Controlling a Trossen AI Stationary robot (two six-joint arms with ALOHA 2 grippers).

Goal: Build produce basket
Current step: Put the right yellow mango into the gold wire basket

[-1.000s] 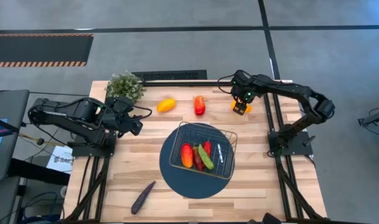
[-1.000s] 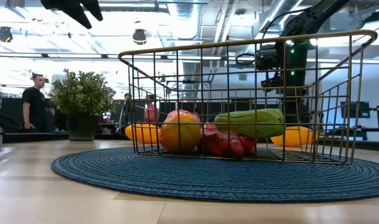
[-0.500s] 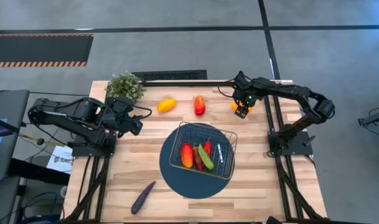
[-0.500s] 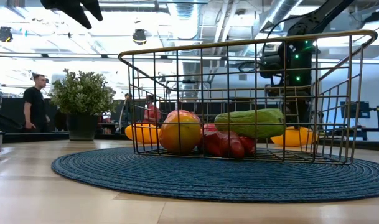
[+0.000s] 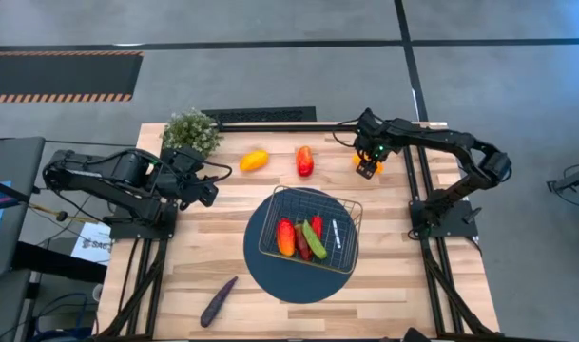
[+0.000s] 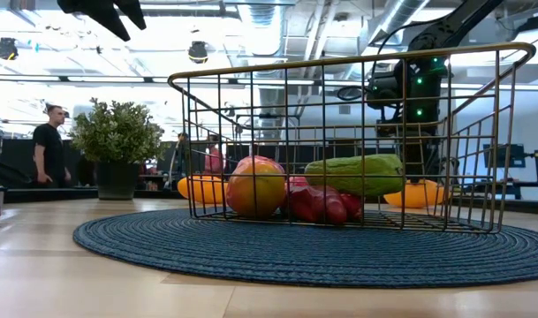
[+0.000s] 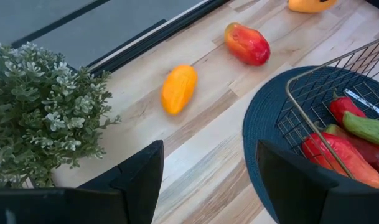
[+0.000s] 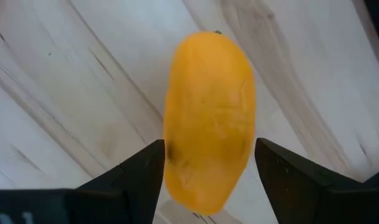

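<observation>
My right gripper (image 5: 368,167) is open at the table's far right, pointing down over an orange pepper (image 8: 209,118); its fingers stand on either side of the pepper (image 6: 416,193), which lies on the wood. The wire basket (image 5: 349,211) sits on a round dark-blue disc (image 5: 270,271) and holds an orange-red pepper (image 5: 285,237), two red ones and a green cucumber (image 5: 315,241). An orange-yellow pepper (image 5: 255,160), a red pepper (image 5: 305,161) and a dark purple vegetable (image 5: 219,300) lie loose on the table. My left gripper (image 5: 210,180) hangs open above the table's left side.
A bushy potted plant (image 5: 190,131) stands at the far left corner, close to my left gripper. Bare wood lies at the near left around the purple vegetable and to the basket's right. People stand in the room beyond the table (image 6: 52,141).
My right gripper has come down a little closer over the orange pepper and stays open. Nothing else has moved.
</observation>
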